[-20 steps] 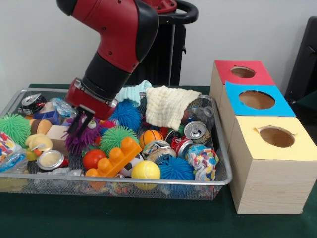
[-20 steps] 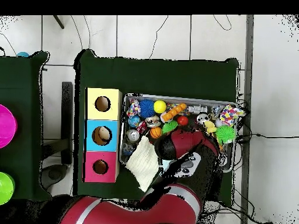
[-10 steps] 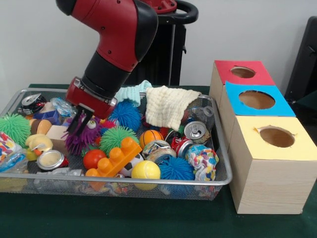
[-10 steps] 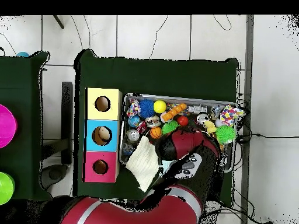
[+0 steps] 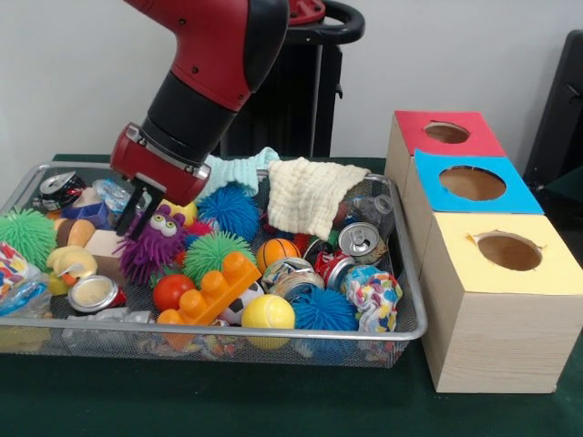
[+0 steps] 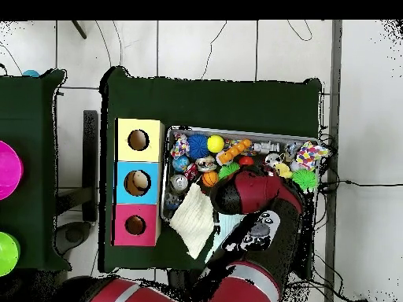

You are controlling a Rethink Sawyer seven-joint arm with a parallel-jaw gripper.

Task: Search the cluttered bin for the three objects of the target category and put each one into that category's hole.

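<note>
In the front view my gripper (image 5: 137, 211) is at the left-middle of the wire mesh bin (image 5: 407, 273), shut on nothing, just over a purple fuzzy toy (image 5: 150, 248) with googly eyes, which still touches the clutter. Around it lie green spiky balls (image 5: 211, 250), a blue spiky ball (image 5: 231, 209), an orange block (image 5: 211, 289), a yellow ball (image 5: 268, 312) and crushed cans (image 5: 357, 240). To the right stand the red box (image 5: 446, 133), the blue box (image 5: 472, 183) and the yellow box (image 5: 509, 251), each with a round hole. In the overhead view my arm (image 6: 253, 194) hides the gripper.
A cream cloth (image 5: 308, 193) and a mint cloth (image 5: 244, 168) drape over the bin's back rim. A black stand (image 5: 305, 91) rises behind the bin. In the overhead view, pink (image 6: 6, 169) and green (image 6: 5, 253) bowls sit at the left edge.
My gripper has risen and shifted left in the front view. The purple toy has stayed where it lay, and both its eyes now show.
</note>
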